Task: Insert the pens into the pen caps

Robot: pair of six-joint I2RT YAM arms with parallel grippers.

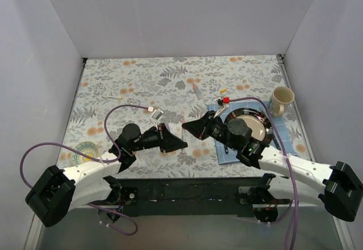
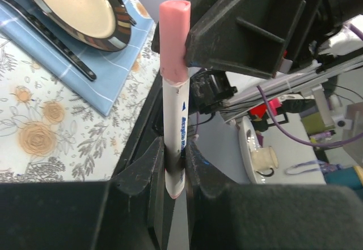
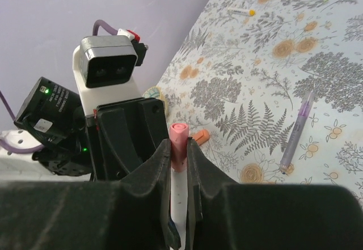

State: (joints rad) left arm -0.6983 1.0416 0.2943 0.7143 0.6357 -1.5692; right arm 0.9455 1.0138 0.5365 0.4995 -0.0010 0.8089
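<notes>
The left gripper is nipped shut low on the white pen. Just past its fingertips, the pink cap sits over the pen's end, pinched in the narrow right gripper. If the 2 claws drift out of line, the pen could likely twist in the left grip, or the cap jam half-seated. Behind the right claw, under its wrist, the dish looks empty. Further behind stands the mug, its contents impossible to tell.

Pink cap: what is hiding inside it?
The pen goes up into the pink cap. Its tip is covered by the cap, so how deep it sits cannot be seen. The left gripper holds the pen lower down.
</notes>
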